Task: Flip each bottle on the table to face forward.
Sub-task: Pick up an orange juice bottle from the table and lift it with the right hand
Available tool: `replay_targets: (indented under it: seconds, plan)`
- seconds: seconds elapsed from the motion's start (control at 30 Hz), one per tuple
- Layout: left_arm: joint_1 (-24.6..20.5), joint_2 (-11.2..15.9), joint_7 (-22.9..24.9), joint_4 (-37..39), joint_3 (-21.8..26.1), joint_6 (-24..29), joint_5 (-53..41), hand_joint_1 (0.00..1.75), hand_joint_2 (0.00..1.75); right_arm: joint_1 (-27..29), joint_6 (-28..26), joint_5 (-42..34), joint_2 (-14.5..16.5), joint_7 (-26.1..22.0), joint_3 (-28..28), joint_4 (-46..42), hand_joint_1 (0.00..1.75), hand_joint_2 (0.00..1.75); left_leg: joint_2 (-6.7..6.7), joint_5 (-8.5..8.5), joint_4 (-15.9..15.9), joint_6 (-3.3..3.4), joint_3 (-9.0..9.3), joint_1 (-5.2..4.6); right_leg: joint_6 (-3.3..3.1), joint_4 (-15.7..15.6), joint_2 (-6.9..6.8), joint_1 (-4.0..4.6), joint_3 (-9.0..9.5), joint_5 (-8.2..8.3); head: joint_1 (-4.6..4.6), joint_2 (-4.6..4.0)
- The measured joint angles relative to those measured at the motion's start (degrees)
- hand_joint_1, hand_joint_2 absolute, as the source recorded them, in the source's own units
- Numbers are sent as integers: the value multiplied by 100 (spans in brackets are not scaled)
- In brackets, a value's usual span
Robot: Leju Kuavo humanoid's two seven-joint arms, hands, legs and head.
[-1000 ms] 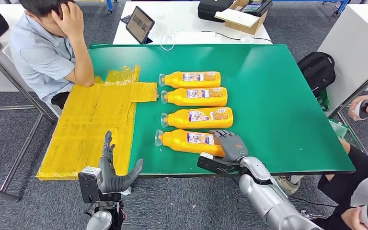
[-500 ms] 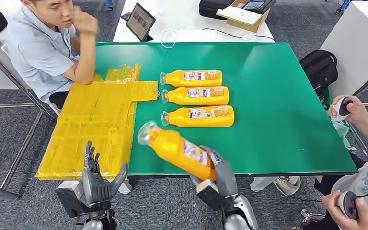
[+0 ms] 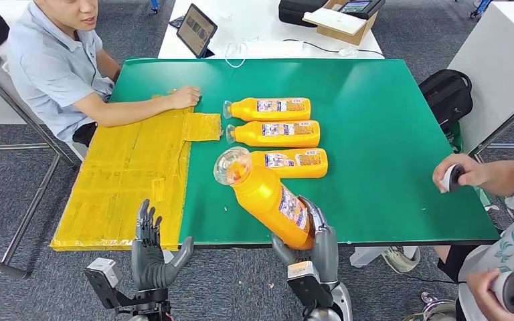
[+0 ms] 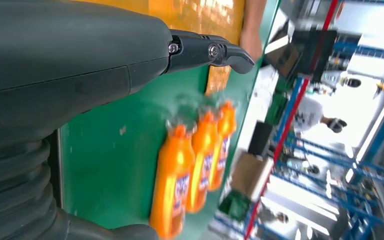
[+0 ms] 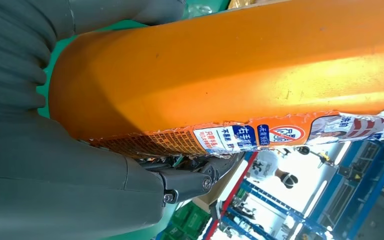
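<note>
**A:** Where is your right robot hand (image 3: 311,242) at this moment?

**B:** At the near edge of the green bench (image 3: 388,134), with its fingers wrapped around the base of the lifted orange bottle (image 3: 268,194). You have that bottle clear of the surface, tilted, with its clear cap end pointing up and away from the robot. In the right wrist view the orange body (image 5: 240,70) fills the palm, and the torn edge of its label runs along beside the fingers.

**A:** And your left one?

**B:** Your left robot hand (image 3: 152,257) is above the near edge of the bench, fingers spread and upright, holding nothing. It is close to the yellow taped sheet (image 3: 130,174) that covers the left part of the bench.

**A:** The other bottles?

**B:** Three bottles lie on their sides in a row on the green surface, caps toward the yellow sheet: the far bottle (image 3: 268,108), the middle bottle (image 3: 274,134) and the near bottle (image 3: 294,162). Their labels face up. The cap of the bottle you hold overlaps the near bottle's cap end in the head view.

**A:** Anyone nearby?

**B:** A person at the left rests a hand (image 3: 186,97) on the yellow sheet. Another person at the right holds a controller (image 3: 452,177).
</note>
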Motion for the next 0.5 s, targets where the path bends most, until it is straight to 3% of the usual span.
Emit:
replay_targets:
  seconds: [0.3, 0.5]
  plan:
    - [2, 96, 63, -53, -180, -411, 217, 0, 175, -194, 220, 175, -3, 66, 198, 238, 175, 175, 0, 0, 0, 0, -5, 0, 0, 0, 0, 0, -1, 0, 1, 0]
    - [-128, 163, 139, -105, -309, -835, 131, 0, 175, -802, 344, 568, 62, 43, 566, 1069, 175, 175, 2, 6, 0, 2, -3, 1, 0, 1, 0, 0, -1, 2, 1, 0]
